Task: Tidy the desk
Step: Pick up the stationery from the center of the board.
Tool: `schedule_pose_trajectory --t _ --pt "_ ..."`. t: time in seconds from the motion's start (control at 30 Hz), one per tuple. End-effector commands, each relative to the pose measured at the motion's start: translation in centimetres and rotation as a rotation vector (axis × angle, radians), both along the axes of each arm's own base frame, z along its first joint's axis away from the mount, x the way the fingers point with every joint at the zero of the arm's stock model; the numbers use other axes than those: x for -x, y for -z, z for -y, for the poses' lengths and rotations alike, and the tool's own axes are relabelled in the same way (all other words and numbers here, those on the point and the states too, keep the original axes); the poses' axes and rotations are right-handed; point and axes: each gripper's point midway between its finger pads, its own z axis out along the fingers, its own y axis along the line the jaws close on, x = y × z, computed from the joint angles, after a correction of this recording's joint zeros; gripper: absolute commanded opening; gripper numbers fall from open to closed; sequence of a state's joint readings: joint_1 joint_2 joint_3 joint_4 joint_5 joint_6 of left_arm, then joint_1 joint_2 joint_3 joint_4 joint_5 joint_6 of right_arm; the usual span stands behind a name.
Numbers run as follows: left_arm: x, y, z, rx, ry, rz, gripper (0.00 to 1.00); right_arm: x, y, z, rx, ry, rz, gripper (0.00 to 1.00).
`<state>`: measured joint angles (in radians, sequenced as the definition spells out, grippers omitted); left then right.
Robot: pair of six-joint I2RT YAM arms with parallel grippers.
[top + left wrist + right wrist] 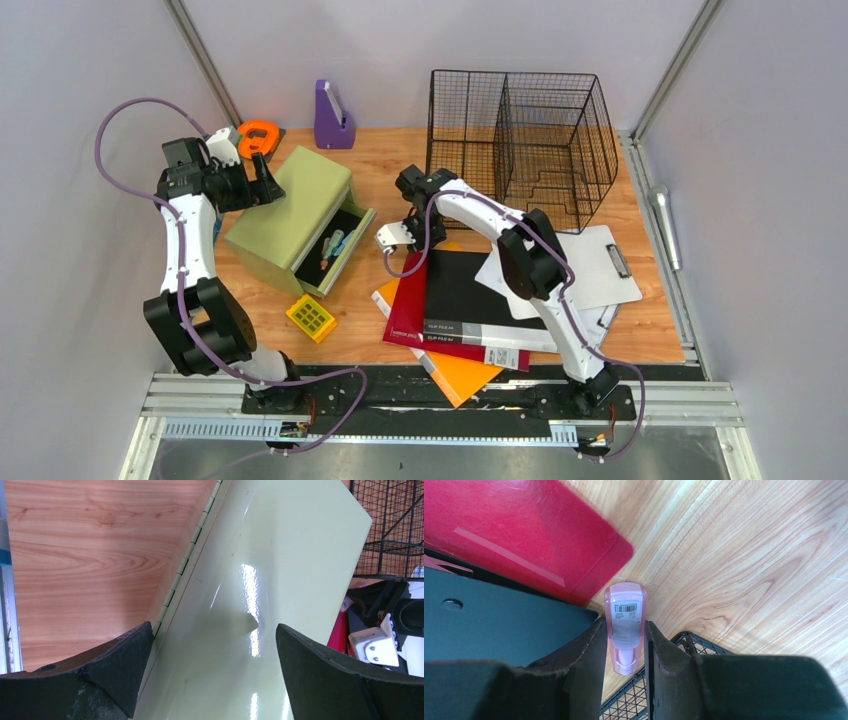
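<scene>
Far left: left gripper [263,186] is spread wide w/ nothing in it, poised over the middle of the green box's left edge. Wrist view shows the glossy lid & hinge line right under the fingers [125,655], no contact that I can make out. Just behind it sits an orange tape dispenser [258,137], in the far-left corner of the desk [390,155]. The desk fills the whole floor of the cell, w/ grey walls on three sides & the arm bases along the near edge.

A purple file holder [333,117] stands upright by the back wall. The box's drawer [338,245] is pulled out toward centre, w/ a few coloured bits inside, too small to name. A yellow gridded block [311,317] lies on the wood just in front of the box.

Centre: a fan of folders. The orange folder [462,378] is lowest & pokes past the near edge. The red folder [403,300] lies on it, w/ the black folder [465,290] on top.

Right gripper [625,626] is at the far-left corner of that pile, clamped on a small pink item [625,602] w/ a barcode label, a finger against each side. Could be a mini stapler, hard to say. Its tip hangs over bare wood beside the red folder's corner.

Behind that is a black wire basket [520,130] at the back. Far right, a white clipboard [600,265] overlaps the folders, partly under the right arm.
</scene>
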<state>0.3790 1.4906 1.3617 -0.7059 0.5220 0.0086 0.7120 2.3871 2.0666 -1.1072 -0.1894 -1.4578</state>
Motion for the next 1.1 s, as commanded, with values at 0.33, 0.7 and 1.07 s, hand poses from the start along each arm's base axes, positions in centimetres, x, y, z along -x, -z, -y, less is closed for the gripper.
schedule_pose_trajectory --t 0.33,0.7,1.07 --pt "0.6 1.0 1.1 0.045 0.018 -0.059 1.00 -1.1 -4.7 -4.9 -0.172 -0.014 0.050 0.02" --pt "0.4 0.6 1.2 0.055 0.019 -0.055 1.00 1.5 -13.1 -11.3 -0.338 -0.147 0.217 0.02" --pt "0.6 0.6 1.3 0.056 0.021 -0.054 1.00 2.6 -15.9 -17.1 -0.414 -0.277 0.380 0.06"
